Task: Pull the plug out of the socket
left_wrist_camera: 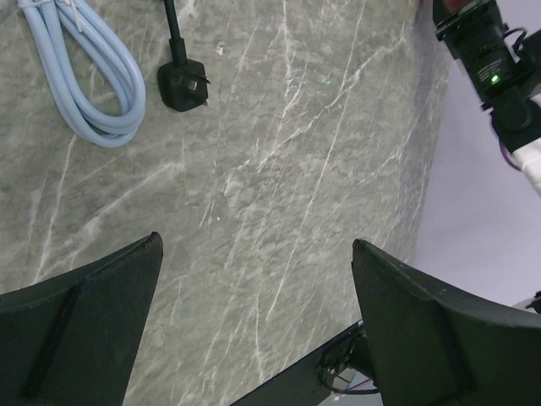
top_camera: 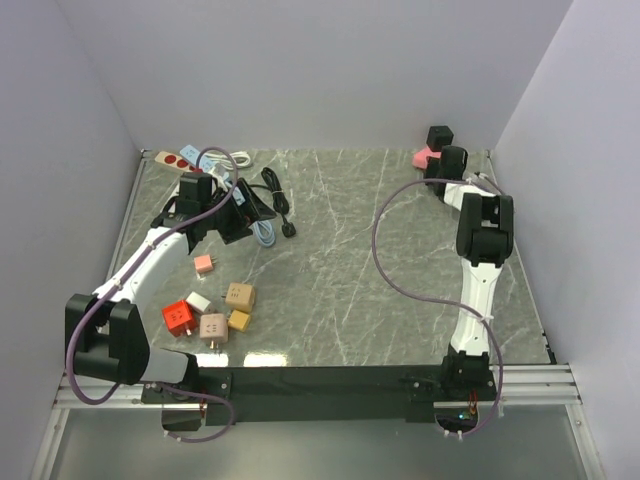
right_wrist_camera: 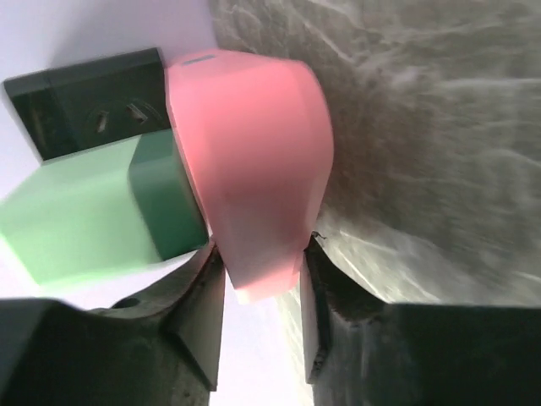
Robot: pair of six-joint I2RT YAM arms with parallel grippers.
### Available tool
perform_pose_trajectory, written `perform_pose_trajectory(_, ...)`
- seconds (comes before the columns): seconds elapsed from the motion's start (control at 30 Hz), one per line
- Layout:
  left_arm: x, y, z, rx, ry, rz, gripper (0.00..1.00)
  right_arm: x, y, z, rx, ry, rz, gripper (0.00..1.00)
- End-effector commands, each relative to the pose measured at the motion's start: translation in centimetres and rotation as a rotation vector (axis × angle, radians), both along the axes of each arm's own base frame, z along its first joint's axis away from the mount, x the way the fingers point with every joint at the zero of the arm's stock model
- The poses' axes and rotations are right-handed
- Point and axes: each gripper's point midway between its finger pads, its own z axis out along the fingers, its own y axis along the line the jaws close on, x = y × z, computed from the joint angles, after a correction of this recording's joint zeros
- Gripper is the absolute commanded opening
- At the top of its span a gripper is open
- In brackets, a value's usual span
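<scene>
Grey marble surface (top_camera: 340, 280): light-blue coiled cable (left_wrist_camera: 84, 76) just beside black mains plug (left_wrist_camera: 182, 83). Red cube (top_camera: 178, 317), tan cube (top_camera: 239, 295) and white cube (top_camera: 198, 301) clustered near left. Power strip (top_camera: 178, 157) in far-left corner.

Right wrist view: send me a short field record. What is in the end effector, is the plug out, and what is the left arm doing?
right end effector: closed on the pink plug, one finger on each side of its near end
pink plug: against the black socket block, not pulled away
green block: beside the plug, touching the black socket block
left end effector: open, holding nothing, above the table
</scene>
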Motion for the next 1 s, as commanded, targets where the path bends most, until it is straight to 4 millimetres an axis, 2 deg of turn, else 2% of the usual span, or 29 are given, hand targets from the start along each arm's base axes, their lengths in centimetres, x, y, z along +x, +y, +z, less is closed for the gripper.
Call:
perform_pose_trajectory(0.0,0.2,-0.4,2.1,-0.03,-0.075,-0.005,0.99,-2.6,-0.1,-0.8,-0.035,-0.004,0.035,0.05)
perform_pose_trajectory(0.03,0.1,-0.5,2.1,-0.032,-0.079,-0.01,0.99,-3.1,0.2,0.7,-0.033,-0.029,0.048,0.0)
perform_pose_trajectory(0.07,0.1,-0.6,2.1,-0.033,-0.088,-0.014,0.99,-4.6,0.6,-0.5,-0.038,0.006,0.077,0.0)
perform_pose_trajectory(0.1,0.0,-0.6,2.2,-0.032,-0.094,-0.017,0.99,-5.3,1.0,-0.3,-0.04,0.005,0.104,0.0)
perform_pose_trajectory(0.13,-0.1,-0.6,2.2,-0.031,-0.097,-0.021,0.99,-5.9,1.6,1.3,-0.04,-0.018,0.139,0.0)
perform_pose_trajectory(0.17,-0.2,-0.6,2.1,-0.03,-0.1,-0.024,0.99,-7.9,2.5,0.0,-0.032,0.02,0.185,0.0)
perform_pose_trajectory(0.2,-0.4,-0.7,2.1,-0.031,-0.111,-0.037,0.99,-8.7,3.3,0.3,-0.026,0.006,0.231,0.0)
perform_pose_trajectory(0.23,-0.6,-0.7,1.7,-0.029,-0.108,-0.038,0.99,-9.7,4.6,1.8,-0.014,-0.014,0.295,0.0)
perform_pose_trajectory(0.27,-0.8,-0.7,2.0,-0.03,-0.128,-0.047,0.99,-11.8,5.8,1.9,-0.024,0.012,0.357,0.0)
perform_pose_trajectory(0.3,-0.9,-0.7,1.8,-0.03,-0.131,-0.052,0.99,-13.2,7.0,0.3,-0.018,0.047,0.408,0.0)
perform_pose_trajectory(0.33,-1.3,-0.8,1.1,-0.028,-0.12,-0.061,0.99,-14.3,7.9,1.8,-0.033,0.019,0.452,0.0)
perform_pose_trajectory(0.4,-1.5,-0.8,0.8,-0.031,-0.13,-0.073,0.99,-18.9,11.3,-0.4,-0.026,0.11,0.599,0.0)
perform_pose_trajectory(0.43,-1.9,-0.9,0.0,-0.032,-0.118,-0.081,0.99,-20.1,12.2,0.7,-0.042,0.098,0.649,0.0)
perform_pose_trajectory(0.47,-2.1,-0.9,-0.3,-0.031,-0.118,-0.085,0.99,-22.8,14.1,-0.6,-0.059,0.134,0.747,0.0)
perform_pose_trajectory(0.5,-2.2,-0.9,-0.5,-0.031,-0.121,-0.091,0.99,-24.5,15.5,-0.9,-0.054,0.158,0.817,0.0)
perform_pose_trajectory(0.53,-2.3,-1.0,-0.6,-0.034,-0.125,-0.098,1.0,-26.3,17.6,-0.9,-0.063,0.17,0.902,0.0)
perform_pose_trajectory(0.6,-2.7,-1.0,-1.4,-0.03,-0.12,-0.111,0.99,-30.2,19.4,-2.3,-0.092,0.233,1.018,0.0)
perform_pose_trajectory(0.63,-3.0,-1.0,-1.9,-0.031,-0.112,-0.118,0.99,-31.5,21.1,-1.8,-0.123,0.212,1.092,0.0)
perform_pose_trajectory(0.67,-3.2,-1.1,-2.2,-0.032,-0.109,-0.126,0.99,-33.9,21.5,-2.9,-0.108,0.259,1.123,0.0)
perform_pose_trajectory(0.73,-3.8,-1.3,-3.1,-0.032,-0.093,-0.138,0.99,-36.2,22.8,-3.0,-0.115,0.267,1.192,0.0)
perform_pose_trajectory(0.77,-3.8,-1.3,-3.4,-0.03,-0.098,-0.141,0.99,-38.2,23.6,-3.7,-0.113,0.3,1.236,0.0)
perform_pose_trajectory(0.83,-4.4,-1.4,-4.6,-0.032,-0.075,-0.146,0.99,-40.0,24.2,-4.1,-0.115,0.312,1.292,0.0)
perform_pose_trajectory(0.87,-4.6,-1.6,-4.7,-0.038,-0.079,-0.152,0.99,-41.6,24.6,-4.5,-0.124,0.353,1.329,0.0)
perform_pose_trajectory(0.93,-5.0,-1.7,-5.5,-0.037,-0.065,-0.155,0.99,-42.6,24.5,-4.5,-0.163,0.369,1.358,0.0)
perform_pose_trajectory(0.97,-5.0,-1.9,-5.5,-0.041,-0.068,-0.156,0.99,-43.4,24.2,-4.7,-0.179,0.401,1.364,0.05)
